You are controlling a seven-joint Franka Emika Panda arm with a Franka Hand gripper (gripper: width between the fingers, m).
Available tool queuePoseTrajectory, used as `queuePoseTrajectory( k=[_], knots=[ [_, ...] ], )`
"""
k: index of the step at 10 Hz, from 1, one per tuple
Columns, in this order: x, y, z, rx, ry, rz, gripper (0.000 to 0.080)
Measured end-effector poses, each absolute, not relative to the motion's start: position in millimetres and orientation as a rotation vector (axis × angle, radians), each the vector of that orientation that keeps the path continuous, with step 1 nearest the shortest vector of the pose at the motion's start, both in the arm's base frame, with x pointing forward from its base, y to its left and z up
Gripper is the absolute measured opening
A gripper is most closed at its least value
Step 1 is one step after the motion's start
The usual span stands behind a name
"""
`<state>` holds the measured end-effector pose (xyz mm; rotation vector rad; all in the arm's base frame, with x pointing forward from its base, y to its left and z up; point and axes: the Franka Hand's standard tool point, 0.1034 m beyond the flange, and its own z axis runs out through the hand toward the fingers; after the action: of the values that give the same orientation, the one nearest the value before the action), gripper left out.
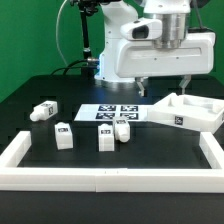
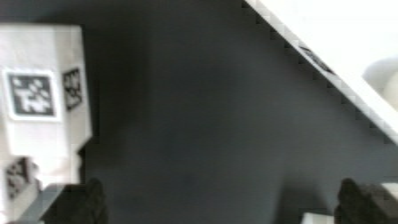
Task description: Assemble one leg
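Note:
Four white legs with black-and-white tags stand or lie on the black table in the exterior view: one (image 1: 43,112) at the left, one (image 1: 64,135) in front of it, one (image 1: 106,138) near the middle, and one (image 1: 124,127) beside that. My gripper (image 1: 165,86) hangs open and empty above the table, behind the legs, between the marker board and the tray-like piece. In the wrist view the two dark fingertips (image 2: 75,205) stand wide apart over bare black table, and the gripper (image 2: 217,208) holds nothing. A leg shows at the left in the wrist view.
The large white square tray-like piece (image 1: 190,112) lies at the exterior view's right; its edge shows in the wrist view (image 2: 338,70). The marker board (image 1: 112,112) lies mid-table. A white frame (image 1: 110,180) borders the table.

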<state>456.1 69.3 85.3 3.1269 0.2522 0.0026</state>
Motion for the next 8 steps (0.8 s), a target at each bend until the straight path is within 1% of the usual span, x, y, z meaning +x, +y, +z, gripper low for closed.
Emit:
queuePoseTrajectory(
  k=[3,4,5,6,7,8],
  knots=[
    [456.0,65.4,83.1,3.125,0.233,-0.002,0.0649],
    [449.8,59.1,76.9,3.128,0.111,-0.009,0.0649],
    [434.1,58.3,69.1,3.126,0.002,-0.037,0.0649],
    [410.8,63.5,59.6,3.12,-0.133,-0.092,0.0649],
    [397.3,70.0,52.7,3.108,-0.214,-0.13,0.0649],
    [390.8,71.5,48.2,3.107,-0.327,-0.194,0.0649]
  ],
)
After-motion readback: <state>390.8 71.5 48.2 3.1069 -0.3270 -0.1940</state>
